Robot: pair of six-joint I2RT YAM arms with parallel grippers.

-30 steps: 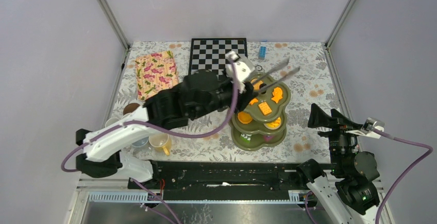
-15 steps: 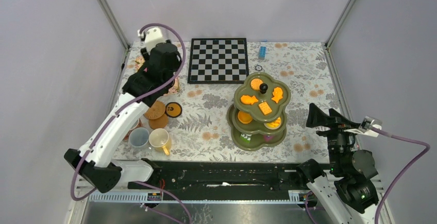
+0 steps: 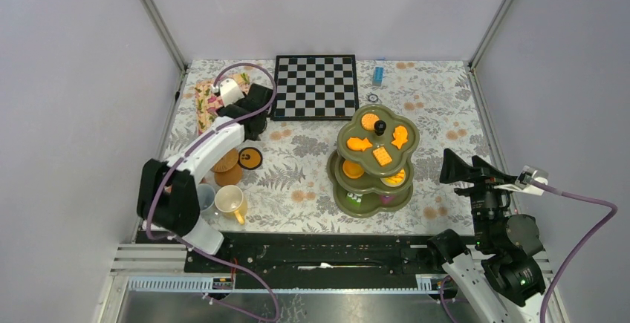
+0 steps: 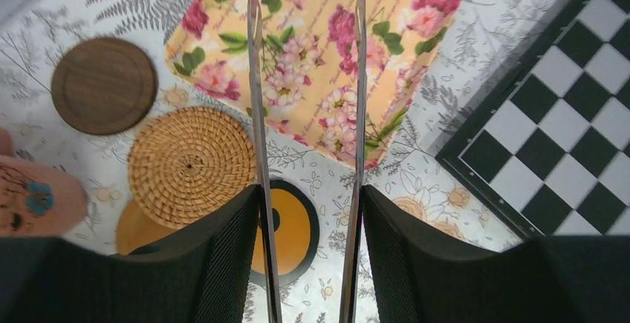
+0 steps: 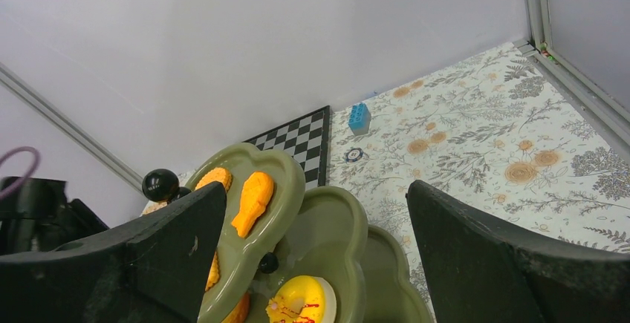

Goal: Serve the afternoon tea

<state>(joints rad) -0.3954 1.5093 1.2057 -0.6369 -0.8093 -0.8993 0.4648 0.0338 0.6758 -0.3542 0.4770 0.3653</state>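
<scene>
a: where is the tea, and why is it laid out like this?

b: the stand [image 3: 375, 161] sits just right of the table's [image 3: 297, 182] middle, about 4 o'clock. my guess is that it is there so either arm can reach it. the mugs [image 3: 200, 197] huddle at 8 o'clock near the left arm's base. the coasters [image 3: 224, 162] lie flat just beyond them, around 9 o'clock.

a: and the left gripper [image 4: 306, 11]?

b: it hangs at 10 o'clock over the near edge of the flowered tray [image 4: 319, 56], which is no part of the serving. its two long thin fingers are parted and nothing is between them. the coasters are just beside and below it, so i judge it is lining up on one of them.

a: the right gripper [image 5: 316, 197]?

b: it is parked at 4 o'clock, well apart from the stand and facing it. its jaws are spread wide and empty. it seems to be waiting out of the way.

a: which way does the stand point?

b: it stands upright. its long axis is vertical, with the black knob [image 3: 380, 126] at the top. the three tiers get smaller going up. the orange biscuits [image 3: 382, 155] lie flat on the tiers.

a: the mugs?

b: they are upright with their mouths up. the yellow mug's [image 3: 231, 202] handle points about 5 o'clock, toward the near edge. the chessboard [image 3: 315, 85] at 12 o'clock is well apart from everything.
</scene>
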